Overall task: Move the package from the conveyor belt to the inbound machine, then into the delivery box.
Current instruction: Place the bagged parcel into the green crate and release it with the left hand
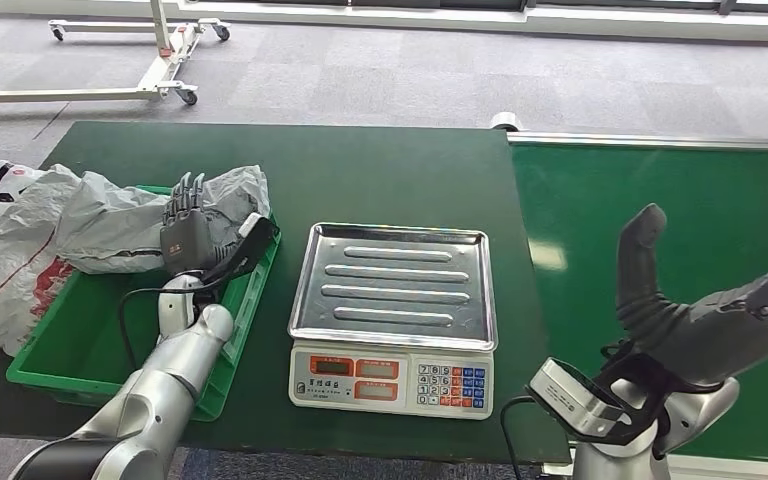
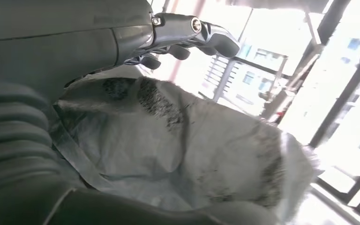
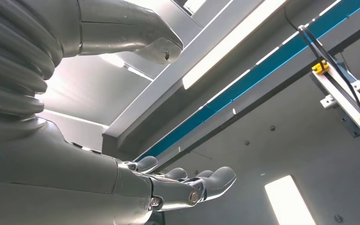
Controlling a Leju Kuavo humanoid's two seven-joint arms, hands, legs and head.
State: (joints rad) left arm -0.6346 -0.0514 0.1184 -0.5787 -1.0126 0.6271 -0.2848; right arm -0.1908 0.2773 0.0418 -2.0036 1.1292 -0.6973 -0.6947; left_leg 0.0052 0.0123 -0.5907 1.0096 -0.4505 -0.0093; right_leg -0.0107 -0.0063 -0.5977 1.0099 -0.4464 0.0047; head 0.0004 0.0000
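Observation:
The grey plastic package (image 1: 120,225) lies crumpled across the far end of the green delivery box (image 1: 70,352). My left hand (image 1: 198,235) is held roughly level right beside it, fingers straight and thumb spread, gripping nothing. In the left wrist view the package (image 2: 187,150) lies close in front of the palm, below the straight fingers (image 2: 192,37). My right hand (image 1: 705,320) hovers fingers-up over the near part of the green conveyor belt (image 1: 660,210), thumb raised and nothing in it. The right wrist view has its fingers (image 3: 187,185) spread against the ceiling.
The inbound machine, a scale with a steel tray (image 1: 393,285) and keypad, sits mid-table between my arms. Crumpled white bags (image 1: 0,250) lie left of the box. A wheeled metal frame (image 1: 150,60) stands on the floor beyond the table.

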